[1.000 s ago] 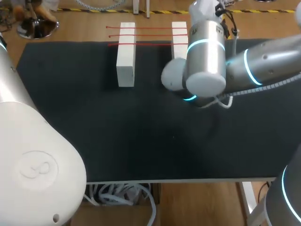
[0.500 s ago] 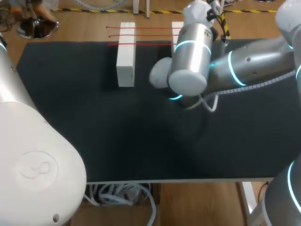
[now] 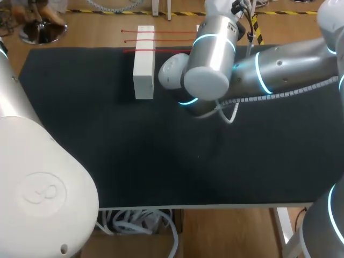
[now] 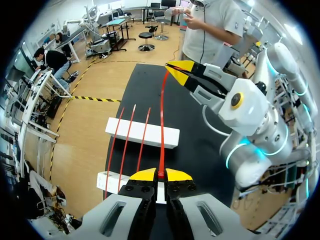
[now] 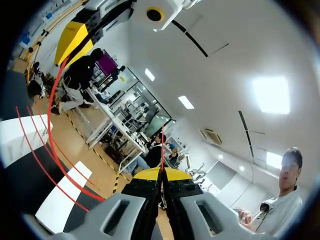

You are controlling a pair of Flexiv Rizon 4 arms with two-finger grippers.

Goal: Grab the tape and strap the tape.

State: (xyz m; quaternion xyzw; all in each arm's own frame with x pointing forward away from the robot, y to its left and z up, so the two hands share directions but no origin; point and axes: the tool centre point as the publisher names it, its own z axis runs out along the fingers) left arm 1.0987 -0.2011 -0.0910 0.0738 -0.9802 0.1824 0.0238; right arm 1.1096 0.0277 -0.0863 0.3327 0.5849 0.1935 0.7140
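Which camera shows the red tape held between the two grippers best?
The left wrist view: the red tape runs from the left gripper to the right gripper. The right wrist view shows a curved stretch; in the head view the right arm hides it.

From overhead, the right arm covered nearly all of the right-hand white block and its own fingers; the bulk of the left arm masked a corner of the surface.
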